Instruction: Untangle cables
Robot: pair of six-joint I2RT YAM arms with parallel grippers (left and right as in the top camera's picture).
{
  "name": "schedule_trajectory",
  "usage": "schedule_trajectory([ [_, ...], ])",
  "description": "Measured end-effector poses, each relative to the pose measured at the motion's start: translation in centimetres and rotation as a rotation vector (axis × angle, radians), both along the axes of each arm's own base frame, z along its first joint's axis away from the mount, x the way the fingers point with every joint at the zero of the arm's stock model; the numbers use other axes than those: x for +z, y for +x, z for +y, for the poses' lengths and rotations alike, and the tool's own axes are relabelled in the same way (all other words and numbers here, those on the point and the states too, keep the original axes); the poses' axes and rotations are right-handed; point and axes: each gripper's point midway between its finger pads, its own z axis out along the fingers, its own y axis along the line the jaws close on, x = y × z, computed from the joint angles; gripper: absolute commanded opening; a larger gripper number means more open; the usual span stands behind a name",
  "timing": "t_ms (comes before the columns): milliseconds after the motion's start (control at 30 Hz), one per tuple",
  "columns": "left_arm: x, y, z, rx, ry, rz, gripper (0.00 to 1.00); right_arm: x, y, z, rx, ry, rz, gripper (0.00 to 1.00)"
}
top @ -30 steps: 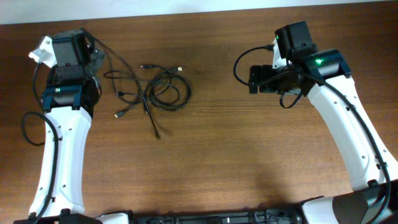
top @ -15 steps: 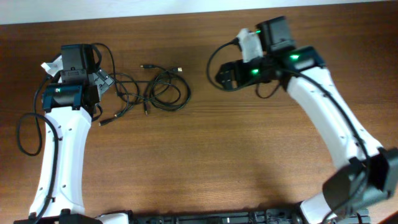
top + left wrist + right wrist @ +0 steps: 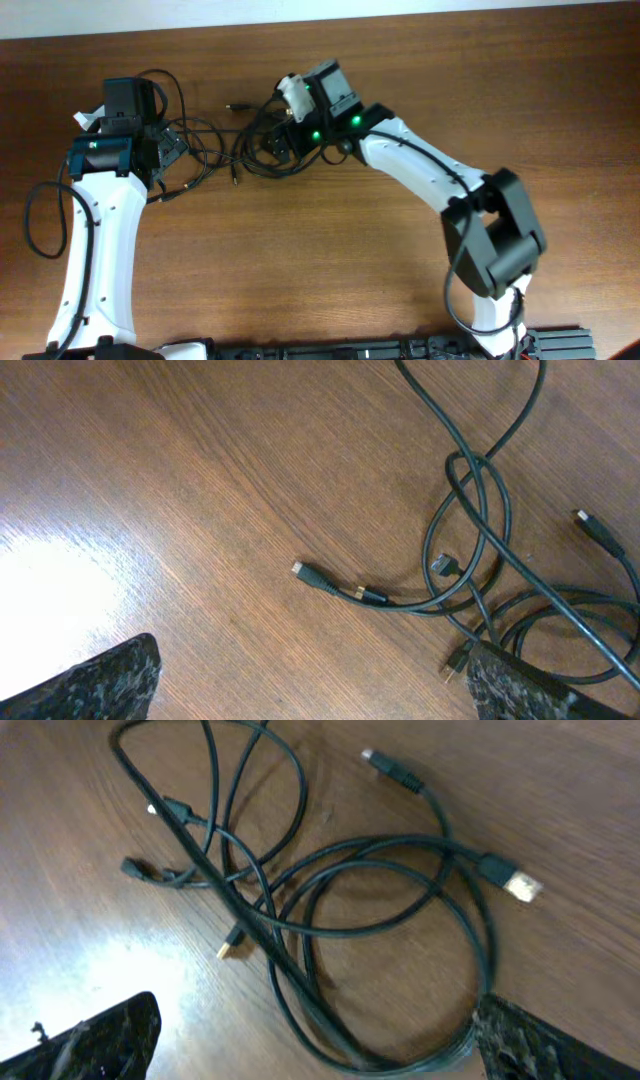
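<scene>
Glossy wood-grain table (image 3: pixel 560 800), smooth black cables (image 3: pixel 262 915)

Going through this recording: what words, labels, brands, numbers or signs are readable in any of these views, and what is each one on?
None can be read.
No print shows on the cables, their plug ends or the wooden table.
The green lights on the right arm are plain lamps, not signs.
The white piece by its wrist shows no legible marking.
</scene>
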Motion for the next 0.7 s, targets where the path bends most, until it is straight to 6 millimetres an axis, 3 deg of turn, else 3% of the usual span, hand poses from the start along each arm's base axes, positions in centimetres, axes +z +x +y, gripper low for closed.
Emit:
schedule_trajectory([
  [133, 0.0, 0.0, 0.0, 0.0, 0.0, 0.0, 0.99, -2.9, -0.5, 2.2, 0.04, -0.004, 0.003, 0.79],
  [200, 0.0, 0.0, 0.0, 0.0, 0.0, 0.001, 0.99, -3.9, -1.1, 3.2, 0.062, -0.006, 0.005, 0.47],
  [233, 0.0, 0.0, 0.0, 0.0, 0.0, 0.002, 0.99, -4.3, -1.2, 3.7, 0.073, -0.004, -0.001, 0.04],
  [333, -0.1, -0.3, 0.0, 0.0, -0.001, 0.013, 0.99, -6.1, -1.9, 4.6, 0.109, -0.023, 0.0, 0.04],
  [467, -0.2, -0.5, 0.0, 0.0, -0.001, 0.022, 0.99, -7.6, -3.0, 3.6, 0.105, -0.071, 0.071, 0.04],
  [600, -0.2, -0.5, 0.0, 0.0, -0.001, 0.023, 0.99, -9.3, -3.9, -0.2, 0.044, -0.153, 0.225, 0.04],
  [633, -0.2, -0.5, 0.0, 0.0, -0.001, 0.022, 0.99, -9.1, -3.8, -1.5, 0.021, -0.168, 0.251, 0.04],
  [700, -0.2, -0.5, 0.0, 0.0, -0.001, 0.024, 0.99, -6.1, -3.0, -4.0, -0.032, -0.162, 0.257, 0.04],
])
